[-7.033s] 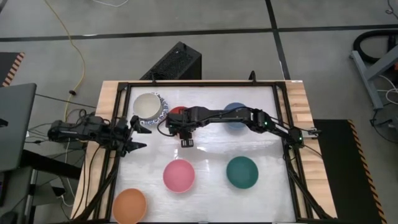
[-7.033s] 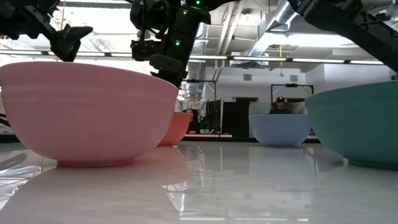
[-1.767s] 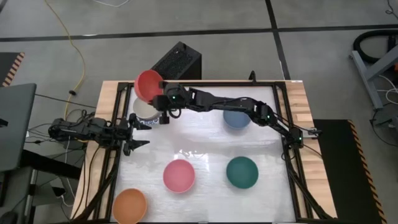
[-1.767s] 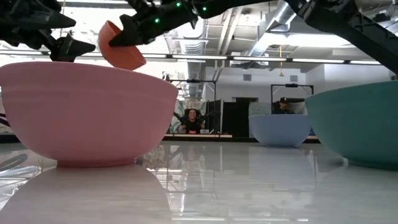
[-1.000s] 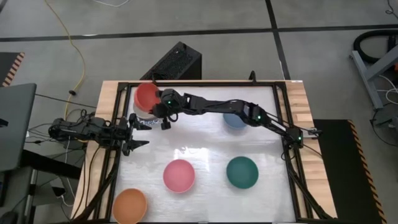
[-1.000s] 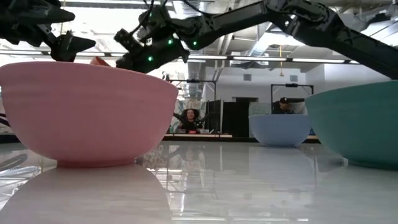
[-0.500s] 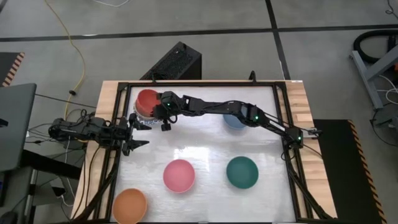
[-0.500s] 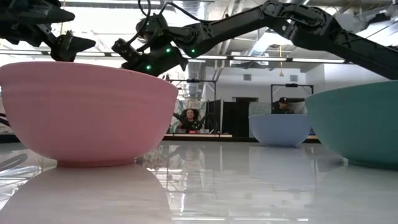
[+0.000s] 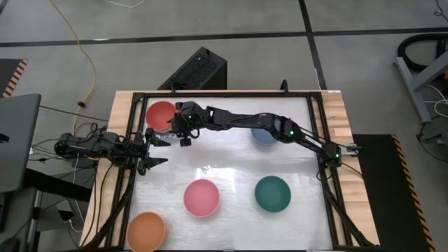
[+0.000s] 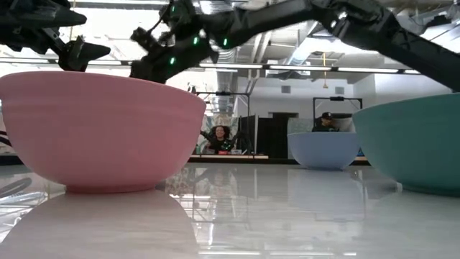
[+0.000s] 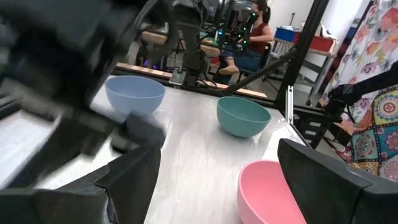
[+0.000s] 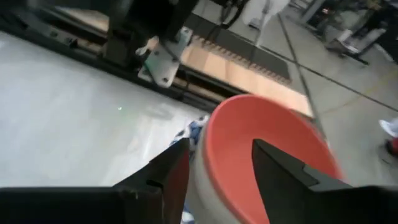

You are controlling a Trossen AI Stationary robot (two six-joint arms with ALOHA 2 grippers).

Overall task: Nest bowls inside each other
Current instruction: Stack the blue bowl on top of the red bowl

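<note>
A red bowl (image 9: 160,114) sits nested in a white bowl, itself in a blue patterned bowl (image 9: 163,136), at the table's far left. My right gripper (image 9: 176,120) is open at that stack's right side. In the right wrist view its fingers stand on either side of the red bowl's near rim (image 12: 214,149), one inside and one outside, apart from it. The white bowl's wall (image 12: 200,186) shows below the red one. My left gripper (image 9: 151,151) waits open at the table's left edge, pointing level over the table.
A pink bowl (image 9: 201,197) and a green bowl (image 9: 272,194) stand in the near half. An orange bowl (image 9: 145,232) is at the near left corner. A blue bowl (image 9: 264,133) lies partly under my right arm. A black frame (image 9: 210,94) edges the table.
My right gripper has opened and let go of the red bowl. The bowl, held tilted over the white bowl a second ago, has dropped level into it and sunk out of sight behind the pink bowl in the low view. The gripper has risen slightly.
</note>
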